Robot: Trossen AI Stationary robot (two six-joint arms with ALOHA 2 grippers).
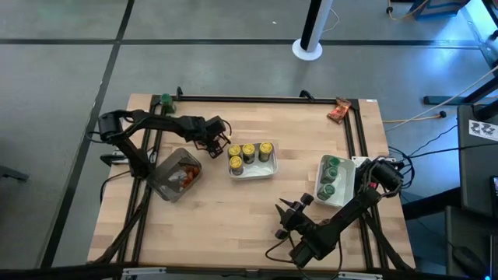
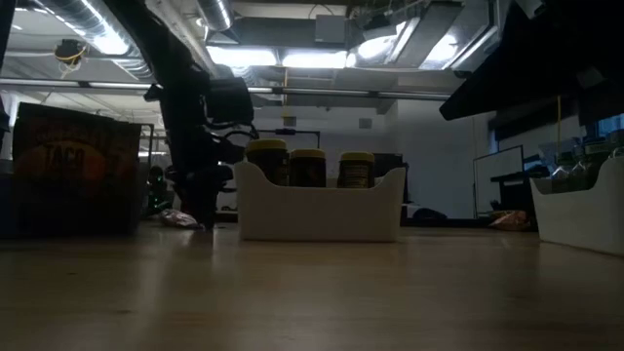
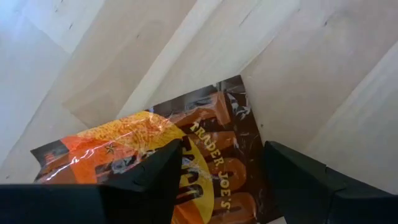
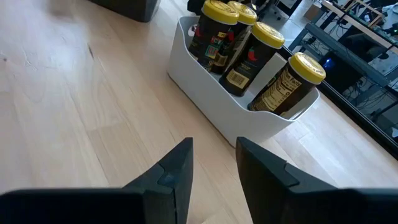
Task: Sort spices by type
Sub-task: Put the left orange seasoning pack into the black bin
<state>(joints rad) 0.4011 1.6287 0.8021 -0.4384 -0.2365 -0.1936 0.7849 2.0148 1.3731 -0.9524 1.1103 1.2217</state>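
Note:
A red-orange packet (image 3: pixel 205 155) lies flat on the wood just left of the white tray (image 1: pixel 250 173) of yellow-lidded jars (image 1: pixel 249 152). My left gripper (image 3: pixel 222 149) points steeply down over it, open. One finger stands over the packet's middle and the other just off its dark edge. In the low view the packet (image 2: pixel 180 218) lies by the fingertips at table height. My right gripper (image 4: pixel 214 146) hovers near the table's front, slightly open with nothing between its fingers, facing that tray (image 4: pixel 211 106). Green-lidded jars (image 1: pixel 331 175) stand in a second white tray at the right. My left gripper comes at the packet from above, slanting, with one finger (image 3: pixel 149 180) in front of the packet's orange face. Whether either finger touches the packet I cannot tell. The packet lies flat on the table.
A clear grey bin (image 1: pixel 159 167) left of centre holds more red-orange packets (image 1: pixel 185 177). Another packet (image 1: pixel 338 111) lies at the table's far right corner. Bare wood spreads between the two trays and along the near edge (image 1: pixel 218 233).

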